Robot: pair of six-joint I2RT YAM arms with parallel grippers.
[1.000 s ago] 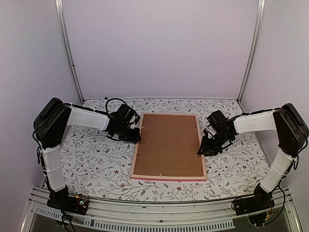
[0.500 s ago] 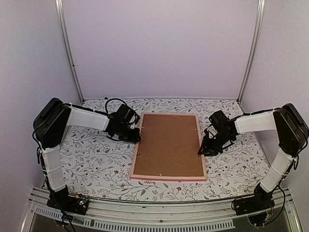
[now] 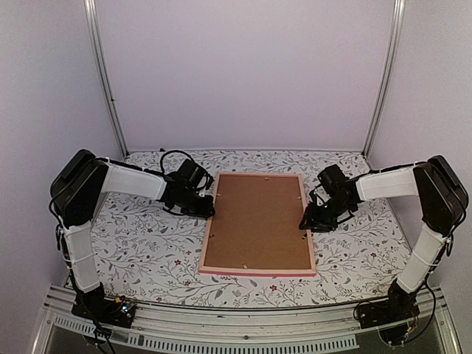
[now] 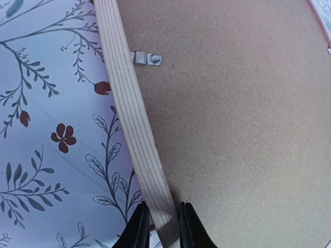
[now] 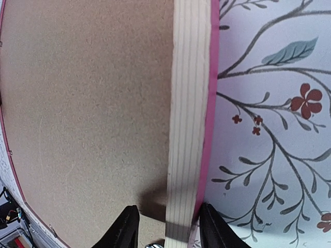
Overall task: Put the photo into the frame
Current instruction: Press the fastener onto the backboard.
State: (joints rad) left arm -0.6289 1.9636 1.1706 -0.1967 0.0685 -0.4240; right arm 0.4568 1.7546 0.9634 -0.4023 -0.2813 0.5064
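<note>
Your floral-patterned table (image 3: 147,243) carries the pink frame (image 3: 254,272), lying face down at its middle, with a brown backing board (image 3: 258,221) filling it. Your left hand (image 4: 162,225) is clenched on the frame's left rail. Your right hand (image 5: 168,227) straddles the right rail, released, with a gap beside its inner finger. A small metal tab (image 4: 146,58) sits against the left rail.
</note>
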